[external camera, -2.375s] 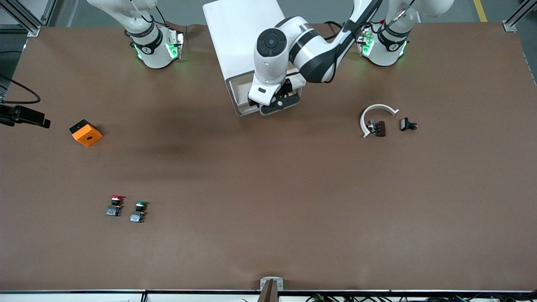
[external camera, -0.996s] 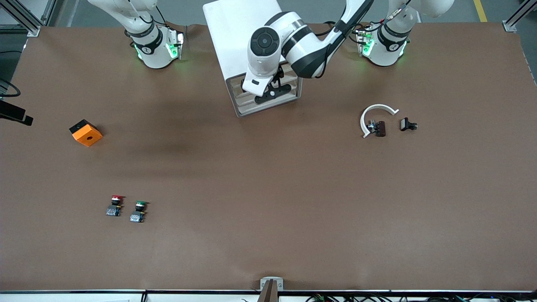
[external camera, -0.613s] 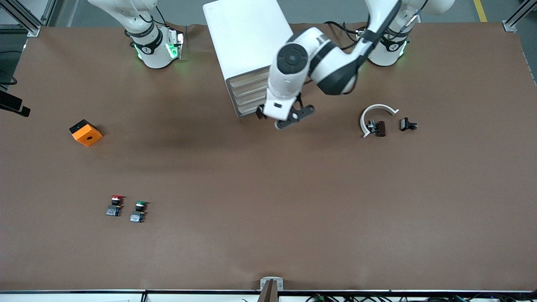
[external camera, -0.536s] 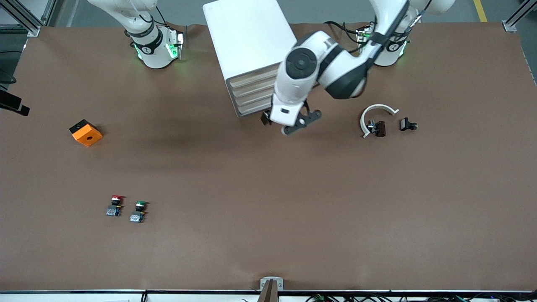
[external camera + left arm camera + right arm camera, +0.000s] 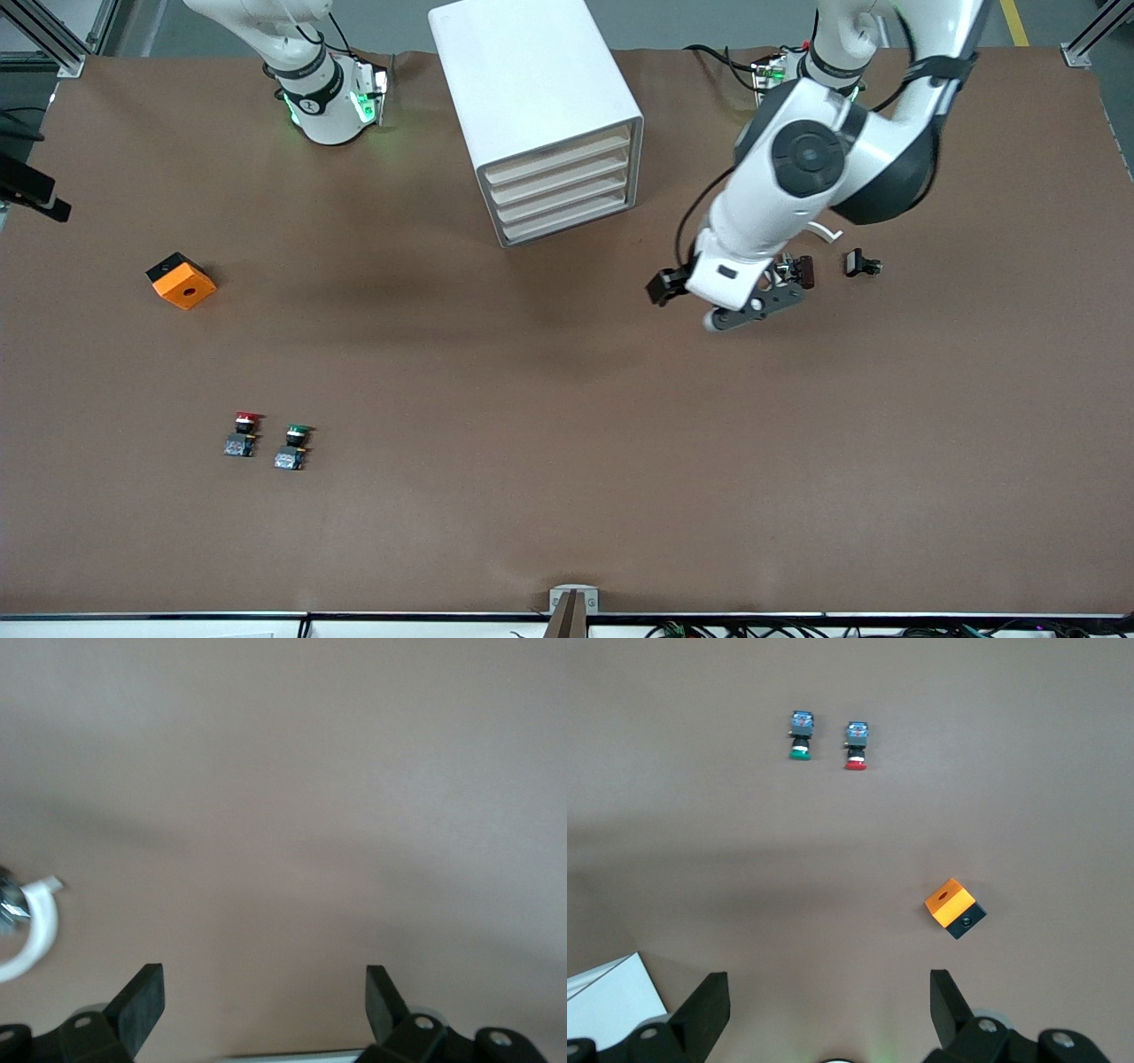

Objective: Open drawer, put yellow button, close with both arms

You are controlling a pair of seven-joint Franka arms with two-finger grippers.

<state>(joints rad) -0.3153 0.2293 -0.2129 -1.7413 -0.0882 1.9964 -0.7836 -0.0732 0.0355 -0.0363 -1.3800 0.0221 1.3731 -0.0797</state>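
i've got the left hand (image 5: 263,988) up over bare tabletop (image 5: 567,399), fingers spread wide with nothing between them, just beside the white curved piece (image 5: 31,939), which sits with a small dark part (image 5: 804,270) and a black clip (image 5: 861,263) at the left arm's end. what matters now is the drawer (image 5: 558,152): it's the top front of the white cabinet (image 5: 532,80), it looks flush and shut like the three lower drawers (image 5: 567,204), and from the spot my left hand is over it lies toward the right arm's end and farther from the front camera. its long edge runs across the tabletop on a slant, and the front looks toward the front camera, turned a touch to the left arm's end. i can't find the yellow button anywhere on the tabletop; my guess is it's inside that shut drawer, though the pictures don't show it. the right hand (image 5: 828,988) waits high over the right arm's end, fingers apart and empty, looking down on the red-capped pushbutton (image 5: 242,434), the green-capped pushbutton (image 5: 293,447) beside it and the orange cube (image 5: 182,280), all well apart from the cabinet. nothing stands between either hand and the drawer front. i'd call the left hand the handier one for any last push, though the job reads to me as about finished.
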